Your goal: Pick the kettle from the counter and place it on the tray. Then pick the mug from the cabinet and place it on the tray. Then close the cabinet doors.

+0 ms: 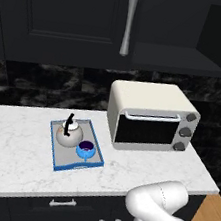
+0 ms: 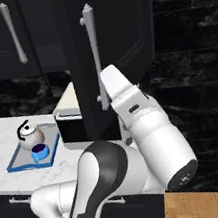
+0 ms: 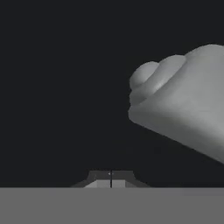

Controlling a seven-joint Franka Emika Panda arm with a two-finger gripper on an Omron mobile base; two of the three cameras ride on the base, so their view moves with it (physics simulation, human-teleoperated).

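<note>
Hand view showed the gripper (image 3: 111,179) clenched on nothing, close against a black door (image 2: 114,54) beside its handle (image 3: 183,103). Kettle (image 1: 69,134) and mug (image 1: 86,149) sat on the tray (image 1: 56,162).

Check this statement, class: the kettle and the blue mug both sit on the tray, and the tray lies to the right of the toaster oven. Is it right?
Not quite. The kettle and mug do sit on the tray, but the left base view shows it left of the toaster oven.
</note>
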